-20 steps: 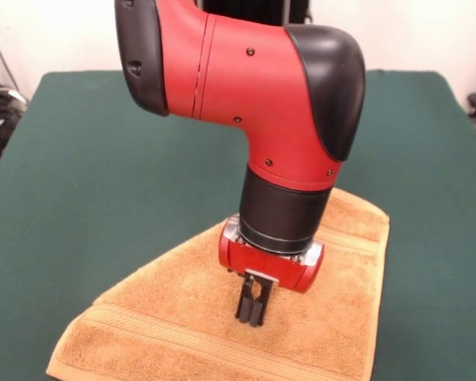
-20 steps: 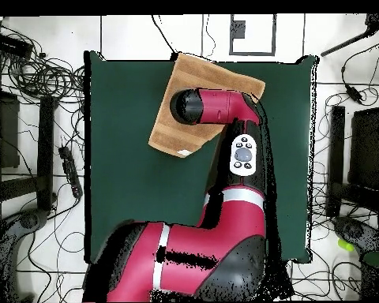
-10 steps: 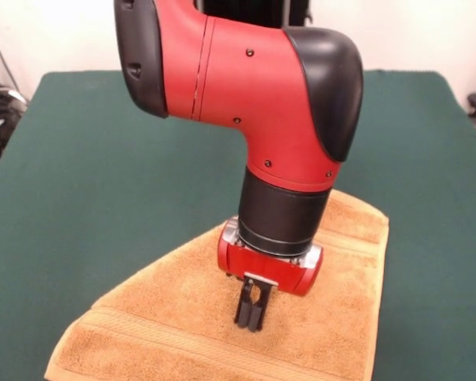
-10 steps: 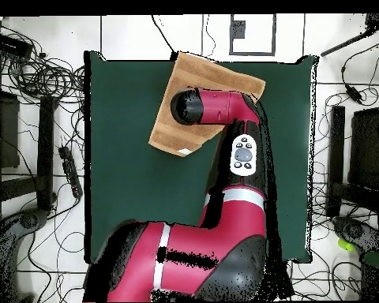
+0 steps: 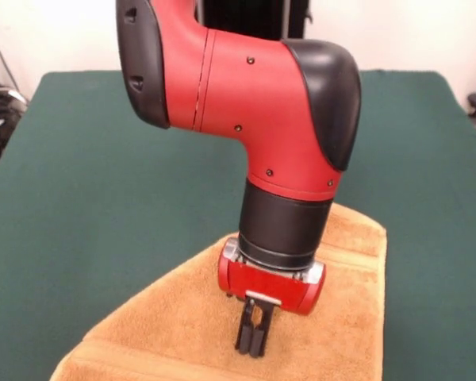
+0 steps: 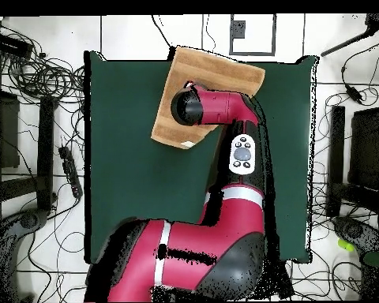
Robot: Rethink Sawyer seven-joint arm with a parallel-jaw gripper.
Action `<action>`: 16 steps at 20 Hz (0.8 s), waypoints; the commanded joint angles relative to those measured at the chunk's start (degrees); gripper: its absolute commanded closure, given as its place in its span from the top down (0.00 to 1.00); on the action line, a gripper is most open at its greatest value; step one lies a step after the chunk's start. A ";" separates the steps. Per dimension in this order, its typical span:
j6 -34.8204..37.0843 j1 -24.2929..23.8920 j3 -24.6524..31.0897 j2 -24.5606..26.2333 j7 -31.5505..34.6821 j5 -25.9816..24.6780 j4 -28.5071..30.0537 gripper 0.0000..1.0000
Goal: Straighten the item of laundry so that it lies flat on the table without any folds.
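- The orange-tan terry hand towel (image 5: 182, 317) lies at the near edge of the dark green table (image 5: 87, 182) in the front view, its lower part running out of the picture at the bottom.
- A flat woven stripe band crosses the towel's nearest corner at lower left, and another shows along its right side.
- The towel's left edge runs as a long diagonal from lower left up toward the right, so the cloth appears folded rather than spread square.
- The gripper (image 5: 251, 347) points down at a tilt with its tips on the towel's surface, near the middle of the visible cloth; its two black fingers (image 5: 245, 337) stand pressed close together, closed, with no cloth seen pinched between them.
- Above it sits the red wrist block, then a black collar and the red arm's elbow (image 5: 246, 103).
- In the overhead view the towel (image 6: 216, 67) lies at the table's top edge, slightly overhanging it, with the arm (image 6: 212, 106) covering its centre.
- Bare green cloth stretches well beyond the towel to the far side.
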 commanded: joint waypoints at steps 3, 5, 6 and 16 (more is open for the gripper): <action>-6.93 2.82 1.76 17.40 2.20 -4.71 -3.00 0.00; -9.03 3.14 0.46 18.91 3.52 -4.42 -4.61 0.00; -9.69 3.22 -0.04 19.60 3.66 -4.37 -5.44 0.00; -6.11 5.30 -6.97 25.72 8.15 -0.51 -14.14 0.00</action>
